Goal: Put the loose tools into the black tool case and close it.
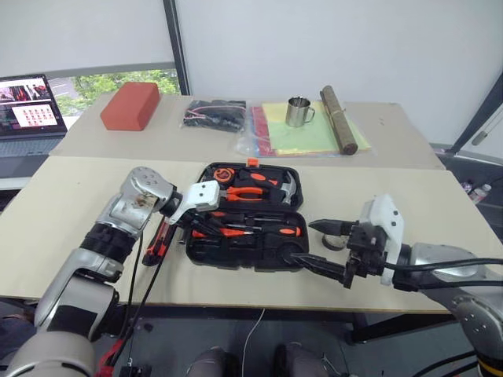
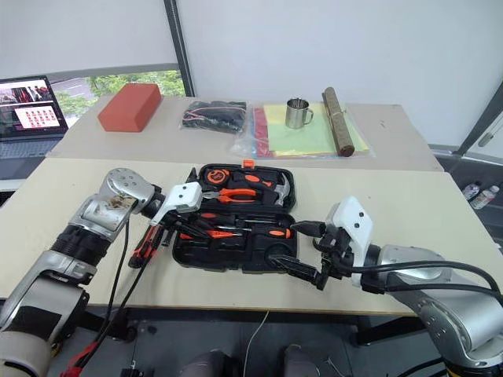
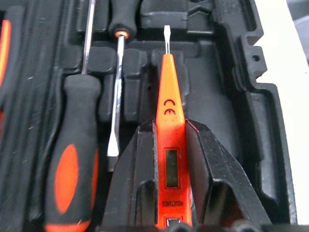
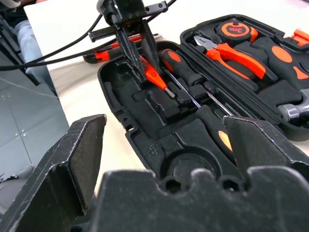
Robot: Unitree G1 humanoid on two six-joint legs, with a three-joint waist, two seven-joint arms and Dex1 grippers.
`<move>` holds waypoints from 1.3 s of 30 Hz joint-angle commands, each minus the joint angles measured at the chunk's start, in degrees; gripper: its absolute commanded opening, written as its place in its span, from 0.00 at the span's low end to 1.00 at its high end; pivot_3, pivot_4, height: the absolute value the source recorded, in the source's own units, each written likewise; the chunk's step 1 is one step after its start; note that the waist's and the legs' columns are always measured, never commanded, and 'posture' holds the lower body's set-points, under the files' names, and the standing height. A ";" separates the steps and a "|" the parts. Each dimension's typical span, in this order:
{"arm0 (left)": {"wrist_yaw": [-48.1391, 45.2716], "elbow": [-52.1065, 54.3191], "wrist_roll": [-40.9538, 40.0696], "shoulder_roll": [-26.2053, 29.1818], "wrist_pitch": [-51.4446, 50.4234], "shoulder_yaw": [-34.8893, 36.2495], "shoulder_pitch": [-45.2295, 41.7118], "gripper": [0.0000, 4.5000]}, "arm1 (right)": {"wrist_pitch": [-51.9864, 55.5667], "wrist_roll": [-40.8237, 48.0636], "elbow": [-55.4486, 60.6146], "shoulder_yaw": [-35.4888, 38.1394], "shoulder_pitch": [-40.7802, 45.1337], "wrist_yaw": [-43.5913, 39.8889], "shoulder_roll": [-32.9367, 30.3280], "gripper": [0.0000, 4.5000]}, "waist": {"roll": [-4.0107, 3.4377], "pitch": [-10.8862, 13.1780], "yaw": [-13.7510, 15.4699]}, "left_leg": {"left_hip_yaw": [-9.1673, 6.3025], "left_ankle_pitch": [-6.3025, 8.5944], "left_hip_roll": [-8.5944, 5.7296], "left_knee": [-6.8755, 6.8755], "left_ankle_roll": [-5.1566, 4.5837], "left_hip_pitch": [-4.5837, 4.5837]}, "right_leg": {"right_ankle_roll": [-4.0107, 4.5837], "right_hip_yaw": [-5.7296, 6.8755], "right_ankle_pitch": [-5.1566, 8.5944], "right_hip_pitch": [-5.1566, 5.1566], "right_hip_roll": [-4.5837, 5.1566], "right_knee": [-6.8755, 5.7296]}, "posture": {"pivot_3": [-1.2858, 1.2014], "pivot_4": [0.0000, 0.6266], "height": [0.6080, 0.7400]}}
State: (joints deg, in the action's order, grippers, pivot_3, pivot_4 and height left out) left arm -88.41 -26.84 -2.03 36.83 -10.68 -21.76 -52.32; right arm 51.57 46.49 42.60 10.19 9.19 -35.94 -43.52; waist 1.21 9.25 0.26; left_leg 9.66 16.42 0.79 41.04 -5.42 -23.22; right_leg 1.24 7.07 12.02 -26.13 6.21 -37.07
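An orange tester screwdriver (image 3: 168, 145) is being pinched between the left gripper's (image 3: 169, 159) 2 fingers, its tip pointing ahead of them over a moulded slot in the open case (image 1: 236, 251). Beside it, 2 screwdrivers (image 3: 72, 159) are lying in slots. The right gripper (image 4: 164, 159) is being held spread wide, empty, at the case's near corner.

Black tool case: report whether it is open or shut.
Open. The black tool case lies flat with both halves spread, moulded slots showing; the left gripper holds an orange tester screwdriver over the near half.
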 commanded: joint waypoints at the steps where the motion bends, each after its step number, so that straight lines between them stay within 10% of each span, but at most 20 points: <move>1: 0.11 -2.16 2.11 -0.74 2.50 -0.65 -2.03 0.09 | -0.69 2.19 2.58 2.39 -0.50 1.87 0.48 1.00 | 0.00 0.00 0.13 | 0.00 0.00 0.00 0.01 0.00 0.00 | 0.00 -0.01 0.00 0.00 0.00 0.00 | 0.52 0.24 0.97; 11: 0.76 -7.78 3.42 -3.21 4.19 0.58 -3.88 0.09 | -1.40 4.60 2.43 2.66 -0.25 4.24 0.81 1.00 | 0.00 0.00 0.27 | -0.06 -0.01 0.00 0.08 -0.05 0.02 | -0.02 -0.07 -0.02 0.03 0.05 -0.02 | 0.52 0.24 0.97; 12: 0.47 -7.64 2.99 -3.52 3.64 0.92 -3.97 0.31 | -1.45 4.74 2.37 2.61 -0.19 4.29 0.75 1.00 | 0.00 0.00 0.27 | -0.07 0.00 0.00 0.08 -0.06 0.01 | -0.02 -0.07 -0.02 0.03 0.05 -0.02 | 0.52 0.24 0.97; 17: -2.48 -4.48 -1.69 -3.19 -0.31 4.47 -3.62 0.69 | -1.51 5.08 2.16 2.16 -0.26 4.09 0.44 1.00 | 0.01 0.01 0.26 | -0.12 0.01 0.01 0.18 -0.10 -0.10 | -0.02 -0.04 -0.02 0.02 0.03 -0.02 | 0.52 0.24 0.97; 22: -0.74 -5.35 -6.20 -2.74 0.00 10.20 -1.63 0.69 | -1.62 5.05 2.08 1.98 -0.71 3.88 0.32 1.00 | 0.01 0.00 0.24 | -0.16 0.01 0.01 0.20 -0.10 -0.09 | -0.03 -0.06 -0.01 0.02 0.05 -0.03 | 0.52 0.24 0.97; 30: 5.22 -10.45 -8.53 -5.53 4.00 15.93 3.59 0.04 | -1.76 4.94 1.41 1.68 -0.57 3.70 0.51 1.00 | 0.02 0.01 0.38 | -0.18 0.02 0.00 0.23 -0.11 -0.09 | -0.04 -0.03 -0.03 0.07 0.05 -0.04 | 0.52 0.24 0.97; 39: 4.13 -10.14 -4.69 -5.01 6.21 12.10 5.92 0.01 | -1.14 6.45 0.41 2.87 -0.14 4.47 0.87 1.00 | 0.02 0.01 0.37 | -0.17 0.03 0.00 0.24 -0.12 -0.09 | -0.05 -0.02 -0.04 0.07 0.06 -0.03 | 0.52 0.24 0.97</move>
State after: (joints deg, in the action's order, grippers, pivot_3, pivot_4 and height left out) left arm -84.17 -38.08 -8.00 31.51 -6.41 -8.57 -46.82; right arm 51.38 51.18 42.30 11.29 8.29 -31.89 -42.87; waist 1.23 9.26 0.64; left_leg 9.49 16.45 0.79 41.27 -5.55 -23.31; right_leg 1.19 7.06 11.98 -26.06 6.27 -37.10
